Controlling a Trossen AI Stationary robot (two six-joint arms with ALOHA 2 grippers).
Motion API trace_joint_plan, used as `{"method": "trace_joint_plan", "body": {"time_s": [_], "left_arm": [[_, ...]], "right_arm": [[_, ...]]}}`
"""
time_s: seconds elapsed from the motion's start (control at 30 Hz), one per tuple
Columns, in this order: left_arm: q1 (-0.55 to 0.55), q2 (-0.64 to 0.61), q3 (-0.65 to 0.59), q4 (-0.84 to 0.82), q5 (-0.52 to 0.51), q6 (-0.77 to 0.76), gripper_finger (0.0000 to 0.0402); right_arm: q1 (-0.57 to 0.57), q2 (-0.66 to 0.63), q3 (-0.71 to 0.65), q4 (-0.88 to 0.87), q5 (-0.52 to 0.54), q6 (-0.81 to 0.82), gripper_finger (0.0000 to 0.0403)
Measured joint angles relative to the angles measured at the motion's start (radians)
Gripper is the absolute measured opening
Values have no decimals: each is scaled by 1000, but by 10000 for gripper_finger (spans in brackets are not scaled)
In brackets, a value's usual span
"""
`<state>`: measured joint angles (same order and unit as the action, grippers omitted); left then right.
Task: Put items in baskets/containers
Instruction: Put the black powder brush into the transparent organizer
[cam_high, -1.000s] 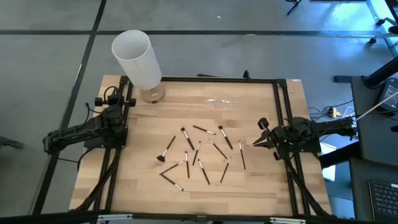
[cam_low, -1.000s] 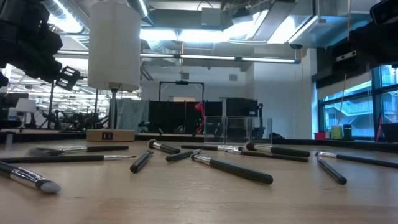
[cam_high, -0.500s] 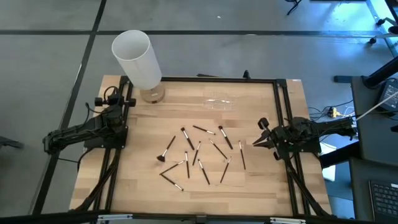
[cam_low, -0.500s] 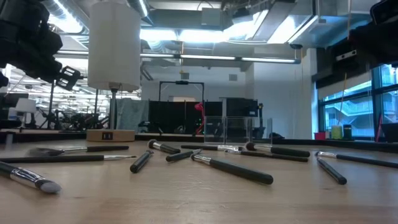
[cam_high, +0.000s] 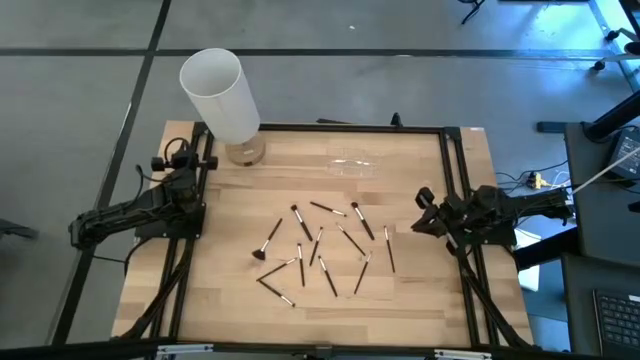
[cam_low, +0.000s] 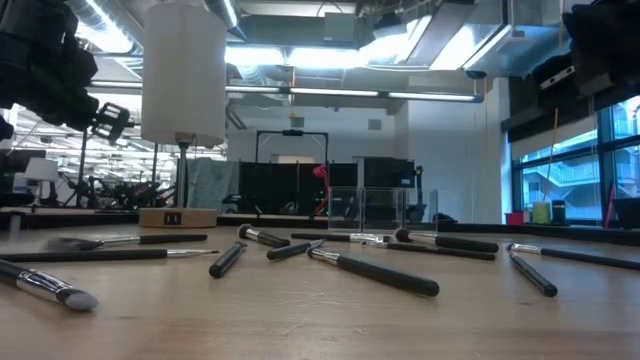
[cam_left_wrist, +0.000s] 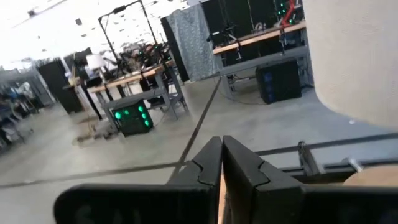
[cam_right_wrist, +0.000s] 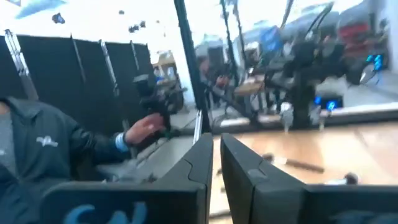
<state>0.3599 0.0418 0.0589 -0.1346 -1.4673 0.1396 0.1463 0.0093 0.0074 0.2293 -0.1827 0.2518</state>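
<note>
Black-handled makeup brushes (cam_high: 322, 250) lie scattered on the wooden desk (cam_high: 420, 290) — none in the clear organizer (cam_high: 352, 163).

The organizer stands apart from them at the desk's far edge, a white cylinder (cam_high: 220, 95) beyond the far left corner. Right gripper (cam_high: 421, 214) hovers just right of the brushes, fingers nearly together, empty; left gripper (cam_high: 180, 160) waits at the left edge — closed, holding nothing.
</note>
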Motion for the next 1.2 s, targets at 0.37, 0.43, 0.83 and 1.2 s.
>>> {"method": "trace_joint_plan", "body": {"time_s": [0.37,0.43,0.83,1.2], "left_arm": [[16,0,0,10,84,-190,9],[16,0,0,10,124,-307,10],[16,0,1,19,280,-544,12],[16,0,2,156,571,-495,7]], "right_arm": [[0,28,1,144,678,-11,33],[0,64,1,98,740,19,33],[-1,355,2,166,732,113,33],[-6,756,264,-45,788,312,5]]}}
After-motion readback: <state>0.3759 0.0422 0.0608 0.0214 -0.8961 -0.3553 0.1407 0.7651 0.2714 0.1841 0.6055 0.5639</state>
